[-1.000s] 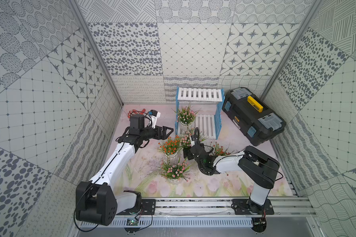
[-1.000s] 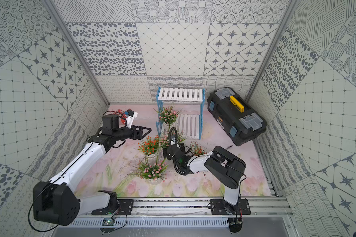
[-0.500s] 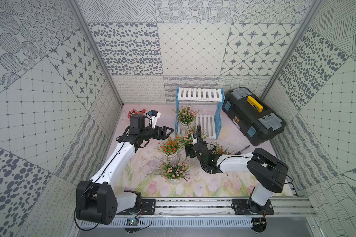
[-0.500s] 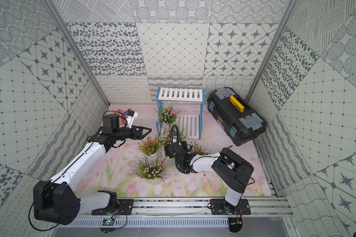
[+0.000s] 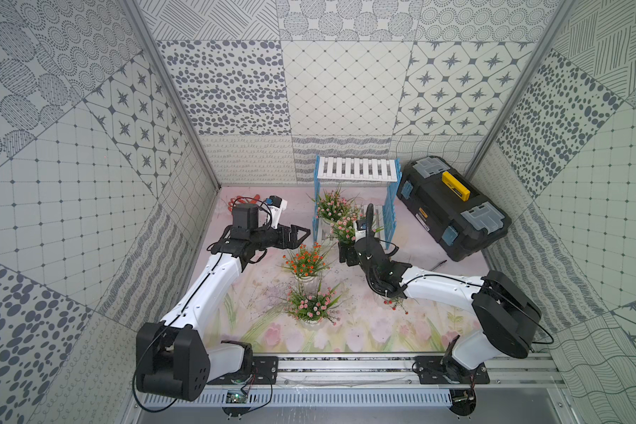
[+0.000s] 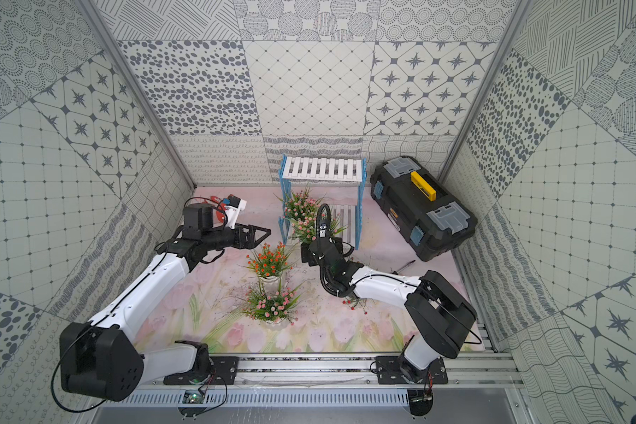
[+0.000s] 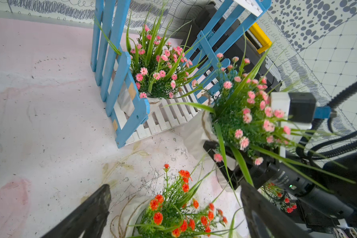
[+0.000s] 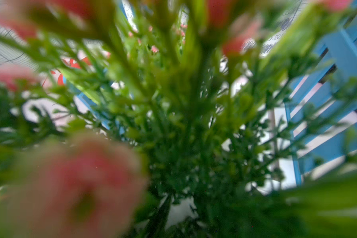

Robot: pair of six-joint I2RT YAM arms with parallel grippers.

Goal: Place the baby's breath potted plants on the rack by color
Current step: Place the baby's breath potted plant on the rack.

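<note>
**Two Pinks Nearly Paired on the Lower Board**

Right claw: grips the held pink plant by its white pot, jaws spread wide by the pot and closed on its wall beneath the foliage. Carries it roughly upright, just short of the rack. Faces the lower board directly ahead of the fingertips, where the shelved pink plant already stands against the blue side frame.

Left claw: gapes wide and empty. Hangs above the orange plant, framing it between and below the fingers.

Farther back from the left claw, toward the arm bases: another pink plant on the mat. Under the right forearm: only sprigs of a second orange plant, pot hidden.

Handling, as a judgement: probably light and top-heavy, with springy leaves and a thin pot wall that looks easy to dent. Best taken low on the pot, below the greenery, never by the stems, with modest squeeze. Needs a level set-down beside the shelved neighbour; could snag leaves on the blue frame or nudge that neighbour over.
</note>
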